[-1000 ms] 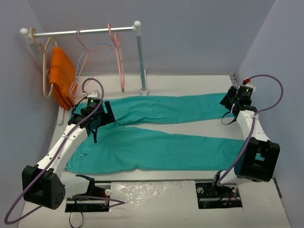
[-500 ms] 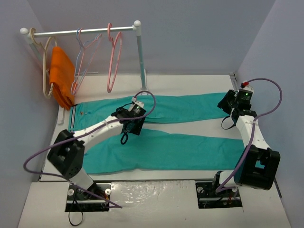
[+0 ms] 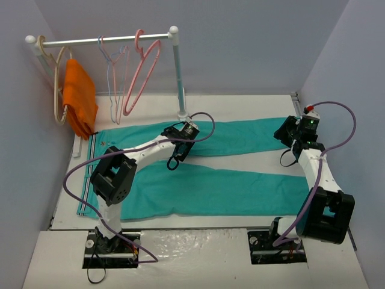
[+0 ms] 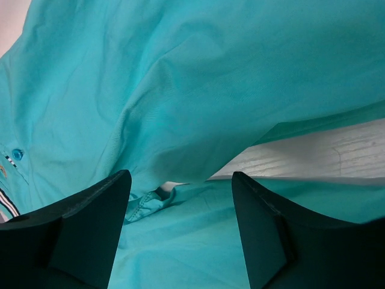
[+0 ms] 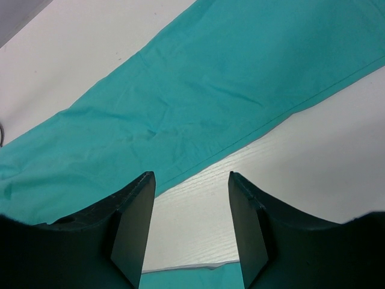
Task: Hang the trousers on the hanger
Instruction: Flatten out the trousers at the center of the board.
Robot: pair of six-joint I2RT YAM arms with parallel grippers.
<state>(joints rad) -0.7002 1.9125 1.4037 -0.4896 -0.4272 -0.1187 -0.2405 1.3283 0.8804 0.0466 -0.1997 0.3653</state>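
The trousers [image 3: 204, 189] lie spread flat on the table [image 3: 240, 102], legs stretched to the right and waistband at the left. The hanger [image 3: 139, 75] hangs bare on the rail [image 3: 78, 41] at the back left, well apart from them. My left pincer [image 4: 180, 180] hovers spread over the fold where the legs part, pinching nothing. My right pincer [image 5: 189, 180] hangs spread above the far leg's cuff end, likewise empty. As I judge it, nothing is done yet: the cloth must be gathered, the hanger fetched and the legs draped.

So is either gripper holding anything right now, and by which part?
Nothing is held: the left gripper and right gripper both hang open above the trousers.
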